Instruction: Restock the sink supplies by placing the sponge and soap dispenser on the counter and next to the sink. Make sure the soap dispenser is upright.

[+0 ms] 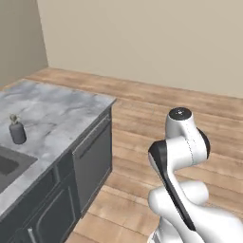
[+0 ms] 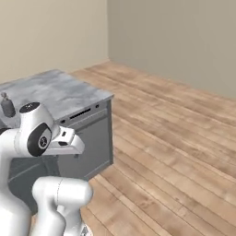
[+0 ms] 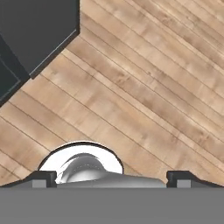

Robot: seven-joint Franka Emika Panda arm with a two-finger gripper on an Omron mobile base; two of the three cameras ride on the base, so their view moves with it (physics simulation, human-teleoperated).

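Plank floor (image 3: 131,87) of warm wood all round, beige walls behind, with a marble desk (image 1: 52,109) over dark cabinet fronts (image 1: 92,161).

Soap dispenser (image 1: 17,130): upright on the desk, just beside the sink (image 1: 19,163), at its far rim, pump top up. That half of the job looks met already. Cannot tell where the sponge lies.

Hand (image 3: 111,178): fingers spread wide, gripping nothing, aimed down at bare floor with a cabinet corner (image 3: 35,30) at the view's edge. Well away from the sink, out past the end of the desk.

Likely troubles from here:
- Swinging the arm back toward the sink and clipping the dispenser. Small, narrow-necked and probably light, so a brush from the elbow or the open fingers would tip it, and upright is a stated condition.
- Knocking it into the sink, where a fresh pick-up gets awkward.
- Driving the base toward the sink with the hand low and catching the cabinet corner.
- Setting the sponge down too close to the dispenser and nudging it over.
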